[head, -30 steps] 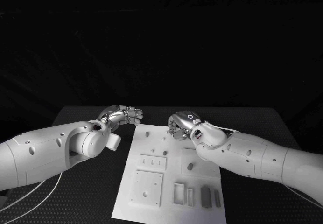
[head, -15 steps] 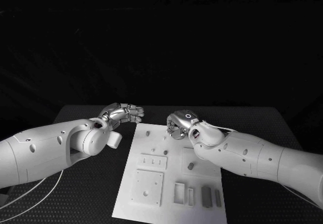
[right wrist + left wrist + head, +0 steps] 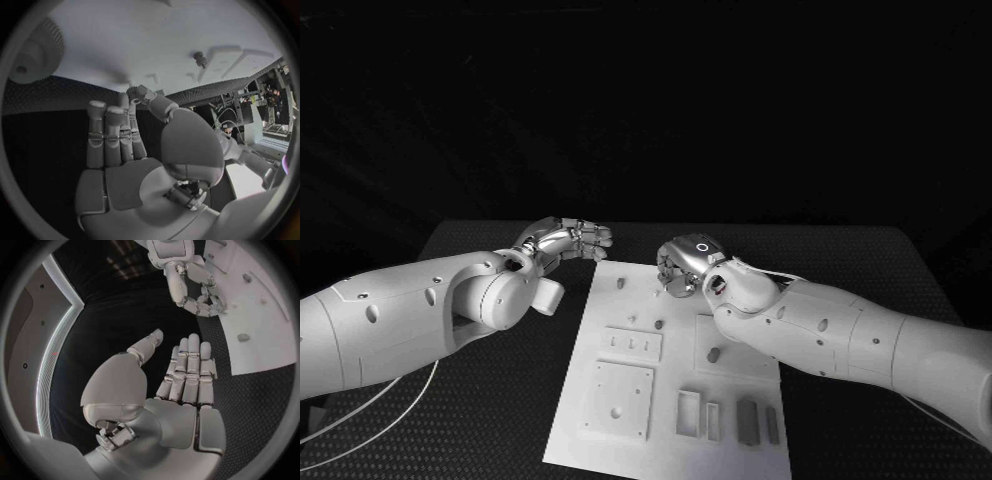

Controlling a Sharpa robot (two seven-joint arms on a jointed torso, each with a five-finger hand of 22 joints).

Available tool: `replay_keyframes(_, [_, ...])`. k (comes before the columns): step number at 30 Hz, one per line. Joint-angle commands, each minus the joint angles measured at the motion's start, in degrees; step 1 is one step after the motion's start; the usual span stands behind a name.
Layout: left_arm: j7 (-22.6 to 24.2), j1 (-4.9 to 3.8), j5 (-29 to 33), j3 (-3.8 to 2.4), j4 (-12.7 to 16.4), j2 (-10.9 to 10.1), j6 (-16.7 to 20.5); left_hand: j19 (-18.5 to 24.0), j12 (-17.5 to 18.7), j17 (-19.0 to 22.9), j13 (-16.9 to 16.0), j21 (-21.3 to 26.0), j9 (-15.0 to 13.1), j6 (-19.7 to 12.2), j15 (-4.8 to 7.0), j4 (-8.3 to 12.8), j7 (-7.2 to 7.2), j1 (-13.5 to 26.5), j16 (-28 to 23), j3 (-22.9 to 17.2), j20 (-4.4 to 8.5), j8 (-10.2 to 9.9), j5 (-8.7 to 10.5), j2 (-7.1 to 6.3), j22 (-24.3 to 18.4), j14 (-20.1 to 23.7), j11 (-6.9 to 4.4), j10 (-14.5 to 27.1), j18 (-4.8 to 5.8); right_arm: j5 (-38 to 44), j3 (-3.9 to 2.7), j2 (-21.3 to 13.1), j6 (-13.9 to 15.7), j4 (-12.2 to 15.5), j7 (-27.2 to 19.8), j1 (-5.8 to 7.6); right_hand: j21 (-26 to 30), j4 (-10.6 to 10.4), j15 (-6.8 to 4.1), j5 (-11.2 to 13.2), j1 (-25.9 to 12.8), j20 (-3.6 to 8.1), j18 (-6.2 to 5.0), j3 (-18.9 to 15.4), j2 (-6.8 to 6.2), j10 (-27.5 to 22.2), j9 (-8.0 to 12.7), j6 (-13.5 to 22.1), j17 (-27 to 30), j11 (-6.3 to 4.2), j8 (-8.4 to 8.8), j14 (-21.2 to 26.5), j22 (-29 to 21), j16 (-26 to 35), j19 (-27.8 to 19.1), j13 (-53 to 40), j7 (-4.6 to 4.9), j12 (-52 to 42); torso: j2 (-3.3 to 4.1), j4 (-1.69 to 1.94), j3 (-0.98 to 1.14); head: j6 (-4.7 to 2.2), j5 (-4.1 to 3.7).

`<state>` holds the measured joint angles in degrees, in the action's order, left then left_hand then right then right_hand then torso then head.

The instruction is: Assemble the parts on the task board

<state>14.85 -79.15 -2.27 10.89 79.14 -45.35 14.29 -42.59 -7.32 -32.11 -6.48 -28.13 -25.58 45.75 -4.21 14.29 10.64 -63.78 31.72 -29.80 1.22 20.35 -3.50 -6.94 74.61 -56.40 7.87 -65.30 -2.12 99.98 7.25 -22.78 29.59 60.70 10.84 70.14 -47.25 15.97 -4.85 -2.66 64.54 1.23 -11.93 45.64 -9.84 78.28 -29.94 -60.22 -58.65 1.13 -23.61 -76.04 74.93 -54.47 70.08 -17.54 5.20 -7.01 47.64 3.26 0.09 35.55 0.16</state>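
My left hand hovers empty, fingers loosely apart, and my right hand has its fingers curled nearly shut, at the far end of the white task board on the black worktop, small parts dotting it.

White task board with grey parts on a black, dotted-weave table; silver hands.
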Motion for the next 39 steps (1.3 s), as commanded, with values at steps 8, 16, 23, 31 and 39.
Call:
replay_keyframes(8, [0.4,-0.25,-0.47,-0.07,0.2,0.13,-0.12,0.47,0.4,-0.08,0.05,-0.21,-0.07,-0.17,-0.26,0.23,0.03,0.62,-0.25,-0.16,0.03,-0.26,0.13,-0.18,0.09,0.19,0.13,0.45,-0.08,1.16,0.06,0.1,-0.61,-0.4,0.51,-0.1,-0.34,-0.02,-0.24,-0.12,0.4,0.32,-3.07,0.3,-0.06,0.42,-0.06,-0.41,-0.06,0.11,-0.17,0.01,1.18,-0.21,0.1,-1.21,-0.08,-0.11,0.28,0.13,0.01,-0.12,0.24])
replay_keyframes(16, [0.38,-0.25,-0.48,-0.07,0.01,0.23,-0.12,0.47,0.42,-0.1,0.04,-0.22,-0.09,-0.18,-0.26,0.24,0.04,0.63,-0.26,-0.18,0.03,-0.28,0.13,-0.19,0.1,0.19,0.14,0.45,-0.08,1.14,0.06,0.16,-1.44,-0.46,0.43,0.0,-0.37,-0.03,-0.24,-0.12,0.37,0.33,-3.07,0.35,-0.11,0.42,-0.11,-0.4,-0.06,0.12,-0.13,0.01,1.17,-0.21,0.08,-1.27,-0.07,-0.08,0.37,0.01,0.02,-0.15,0.19])
replay_keyframes(23, [0.27,-0.25,-0.48,-0.07,-0.03,0.31,-0.32,0.48,0.44,-0.11,0.04,-0.22,-0.1,-0.19,-0.27,0.22,0.05,0.67,-0.27,-0.19,0.02,-0.29,0.14,-0.19,0.1,0.19,0.15,0.45,-0.08,-1.71,0.07,0.71,-1.48,-1.22,-0.76,0.01,0.72,-0.92,0.58,-0.14,-0.3,-0.25,-3.01,1.67,-1.4,-1.6,0.13,1.49,0.71,0.97,1.32,1.36,0.69,1.17,-1.51,-1.23,0.66,1.33,0.43,0.03,0.05,-0.14,0.12])
replay_keyframes(31, [0.25,-0.25,-0.48,-0.07,-0.07,0.21,-0.3,0.48,0.46,-0.12,0.04,-0.22,-0.12,-0.19,-0.27,0.22,0.05,0.7,-0.28,-0.19,0.01,-0.31,0.14,-0.2,0.11,0.19,0.16,0.45,-0.07,-4.16,0.08,0.76,1.15,-1.68,-0.62,0.1,3.28,-2.58,3.72,-0.2,-0.38,-1.33,-3.07,1.7,-5.63,-10.61,1.87,8.7,3.45,4.19,5.86,3.37,0.0,4.04,-4.32,0.81,3.93,3.46,0.44,0.04,0.04,0.01,0.18])
replay_keyframes(39, [0.28,-0.25,-0.47,-0.06,-0.25,0.12,-0.15,0.49,0.53,-0.16,0.03,-0.24,-0.16,-0.21,-0.29,0.02,0.08,1.05,-0.31,-0.13,-0.01,-0.36,0.16,-0.25,0.12,0.18,0.19,0.46,-0.05,-6.53,0.09,0.27,5.25,-1.51,-0.58,0.29,5.92,-3.04,5.05,-0.15,-1.43,-2.54,-3.07,-0.39,-7.12,-15.31,2.54,11.9,5.5,5.58,7.42,4.92,-1.19,6.41,-6.15,2.55,5.25,3.49,0.5,-0.01,0.07,0.01,0.16])
